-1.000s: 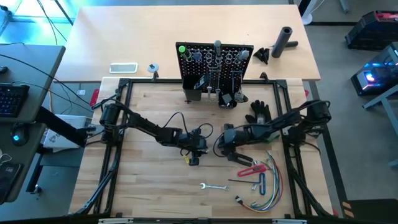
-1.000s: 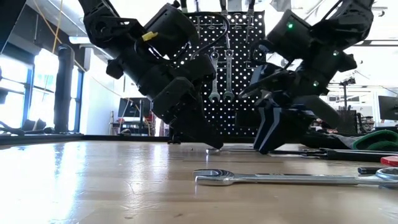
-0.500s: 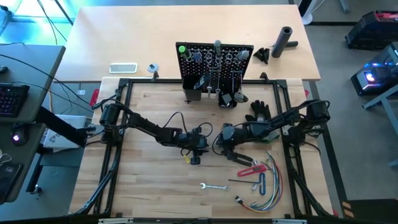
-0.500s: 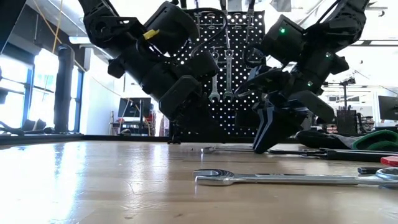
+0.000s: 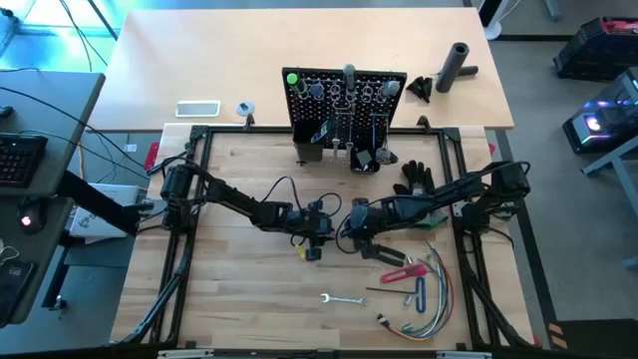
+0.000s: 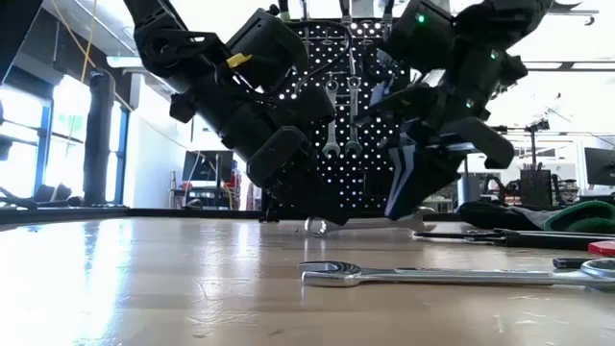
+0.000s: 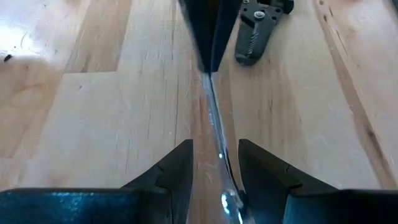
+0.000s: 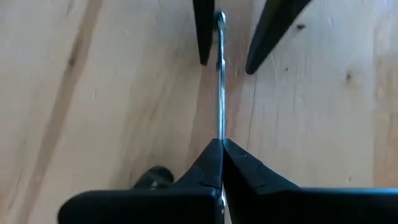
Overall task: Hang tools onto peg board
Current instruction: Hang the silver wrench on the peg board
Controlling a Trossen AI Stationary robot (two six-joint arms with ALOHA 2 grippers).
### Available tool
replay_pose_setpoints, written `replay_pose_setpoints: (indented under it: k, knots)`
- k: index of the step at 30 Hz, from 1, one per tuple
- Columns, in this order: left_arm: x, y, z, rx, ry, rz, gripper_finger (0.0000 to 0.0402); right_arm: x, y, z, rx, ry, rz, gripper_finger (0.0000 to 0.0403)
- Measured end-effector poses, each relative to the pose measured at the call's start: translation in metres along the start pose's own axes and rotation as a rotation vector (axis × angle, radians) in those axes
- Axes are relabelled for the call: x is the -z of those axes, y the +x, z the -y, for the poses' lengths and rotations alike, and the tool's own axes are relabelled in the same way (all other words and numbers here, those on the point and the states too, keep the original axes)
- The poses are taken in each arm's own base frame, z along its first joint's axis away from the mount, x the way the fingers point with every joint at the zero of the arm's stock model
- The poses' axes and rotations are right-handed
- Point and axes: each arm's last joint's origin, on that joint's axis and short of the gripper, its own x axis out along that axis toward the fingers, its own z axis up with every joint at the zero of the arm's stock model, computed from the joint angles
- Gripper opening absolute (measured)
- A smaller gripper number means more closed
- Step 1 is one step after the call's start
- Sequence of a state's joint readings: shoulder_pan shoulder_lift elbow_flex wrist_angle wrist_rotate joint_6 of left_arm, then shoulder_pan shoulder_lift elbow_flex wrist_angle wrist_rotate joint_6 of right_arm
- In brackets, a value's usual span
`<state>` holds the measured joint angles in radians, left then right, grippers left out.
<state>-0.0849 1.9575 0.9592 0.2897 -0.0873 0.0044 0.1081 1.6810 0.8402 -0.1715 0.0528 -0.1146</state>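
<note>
**Two hands meet over a thin wrench at mid-counter**

We see both hands at the centre of the wooden counter (image 5: pixel 239 299), tips facing. The right hand (image 8: pixel 221 144) has its fingers pressed together on one end of a slim silver wrench (image 8: pixel 220 81). The left hand (image 7: pixel 214 163) has its fingers apart, one on each side of the same wrench; we cannot tell whether they touch it.

Open board lies toward the left edge and in front of the left arm. The black frame rails bound the counter on both sides.

Behind the hands stands the peg board (image 5: pixel 347 88), upright, with wrenches already hanging on it. A black glove (image 5: pixel 414 178) lies near the right arm. Toward the right front lie a red-handled tool (image 5: pixel 405 271), a bundle of coloured wires (image 5: pixel 424 309) and a second wrench (image 5: pixel 341 298), well apart from the hands.

From table height the arms hide much of the peg board, but the held wrench shows plainly between the hands.
</note>
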Motion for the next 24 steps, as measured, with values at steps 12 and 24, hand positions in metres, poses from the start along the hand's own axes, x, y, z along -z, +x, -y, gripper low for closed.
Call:
replay_pose_setpoints:
  k: [12, 24]
  knots:
    - [0.0044, 0.0044, -0.0032, 0.046, -0.008, -0.015, 0.0123, -0.0105, -0.0048, 0.0009, 0.004, 0.001, 0.011, 0.0002]
    - [0.0047, 0.0044, -0.0037, 0.025, -0.001, -0.019, 0.0123, -0.0079, 0.0019, 0.0013, -0.027, 0.039, -0.008, 0.0088]
